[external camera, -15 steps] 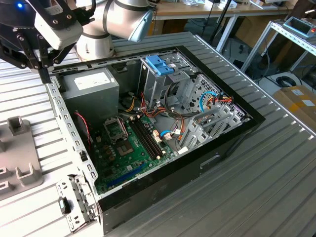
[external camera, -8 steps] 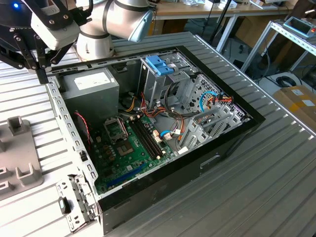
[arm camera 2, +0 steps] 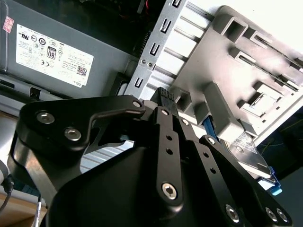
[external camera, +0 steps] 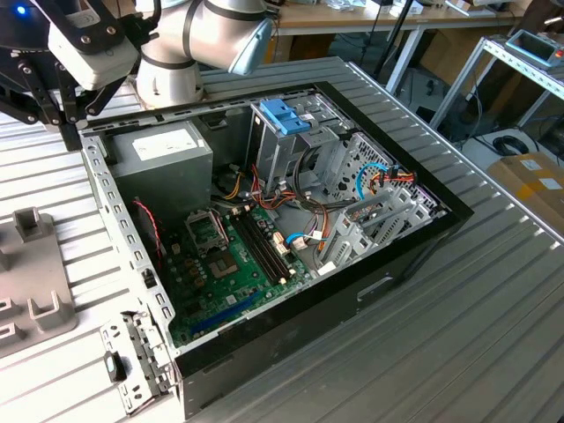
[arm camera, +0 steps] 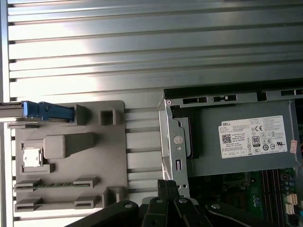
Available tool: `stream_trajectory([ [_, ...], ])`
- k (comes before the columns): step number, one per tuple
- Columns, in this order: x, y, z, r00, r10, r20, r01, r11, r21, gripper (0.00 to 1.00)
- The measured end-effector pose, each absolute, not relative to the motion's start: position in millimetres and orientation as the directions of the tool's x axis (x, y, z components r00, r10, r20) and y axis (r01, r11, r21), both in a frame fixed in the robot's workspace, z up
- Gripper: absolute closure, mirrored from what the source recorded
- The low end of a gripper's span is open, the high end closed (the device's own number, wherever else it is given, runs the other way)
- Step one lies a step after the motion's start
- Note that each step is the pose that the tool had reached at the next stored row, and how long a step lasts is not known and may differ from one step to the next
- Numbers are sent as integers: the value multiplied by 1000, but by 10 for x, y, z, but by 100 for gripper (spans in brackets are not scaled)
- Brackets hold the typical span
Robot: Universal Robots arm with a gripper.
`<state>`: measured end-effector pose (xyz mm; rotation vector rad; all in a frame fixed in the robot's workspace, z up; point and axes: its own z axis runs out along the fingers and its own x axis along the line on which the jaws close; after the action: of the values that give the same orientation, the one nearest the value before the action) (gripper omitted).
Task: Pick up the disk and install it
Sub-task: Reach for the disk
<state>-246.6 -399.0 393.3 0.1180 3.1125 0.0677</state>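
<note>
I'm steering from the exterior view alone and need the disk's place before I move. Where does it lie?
Observer: In the first wrist view the disk lies at one edge of the grey tray, outside the computer case.
Operator: Is it already picked up?
Observer: No. In that view the gripper is apart from the disk, near the case's corner by the power supply.
</note>
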Motion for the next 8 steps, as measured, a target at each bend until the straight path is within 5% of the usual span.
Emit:
stream_trajectory([
  [8,-2504,-3990,3933,-997,76,-24,75,996,44,90],
])
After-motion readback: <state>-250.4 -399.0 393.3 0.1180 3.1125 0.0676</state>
